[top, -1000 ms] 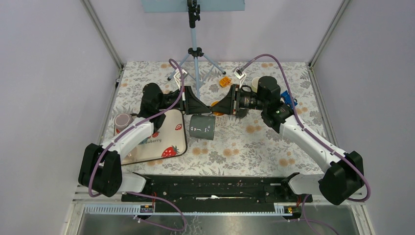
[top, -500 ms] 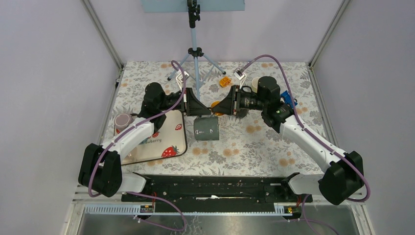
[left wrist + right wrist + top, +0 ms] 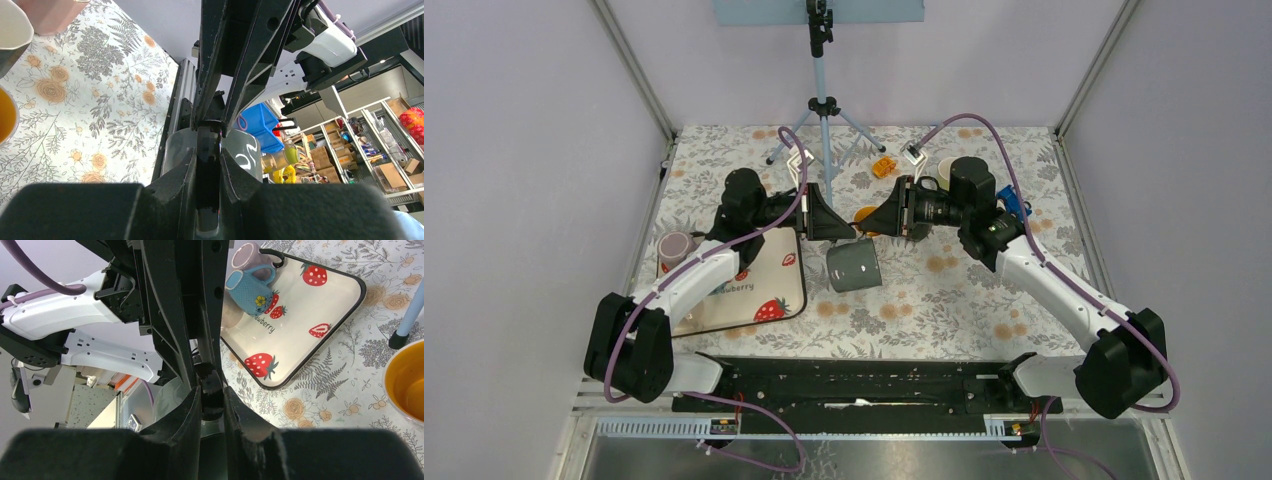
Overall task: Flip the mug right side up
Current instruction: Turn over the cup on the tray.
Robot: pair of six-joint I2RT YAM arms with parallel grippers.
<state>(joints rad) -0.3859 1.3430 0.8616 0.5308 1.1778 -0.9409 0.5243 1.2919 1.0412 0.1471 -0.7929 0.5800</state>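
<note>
The dark grey mug (image 3: 853, 267) hangs tilted just above the floral table, between the two arms. My left gripper (image 3: 850, 237) is shut on its dark handle from the left. In the left wrist view (image 3: 208, 150) the mug's grey body with white marks (image 3: 245, 156) sits just beyond the fingers. My right gripper (image 3: 870, 228) comes in from the right and is shut on the same handle. In the right wrist view (image 3: 212, 396) the mug body (image 3: 169, 401) shows to the left of the fingers. The mug's opening is hidden.
A strawberry tray (image 3: 759, 292) lies left of the mug, with a purple mug (image 3: 674, 246) and a blue mug (image 3: 248, 289) on it. An orange bowl (image 3: 407, 382) sits behind the grippers. A tripod (image 3: 822, 105), an orange toy (image 3: 883, 166) and a white cup (image 3: 945, 168) stand further back.
The mug has turned in the grippers' hold: its white marks no longer face the top camera and its body has swung slightly right and toward me. Both gripper tips shifted a little right.
</note>
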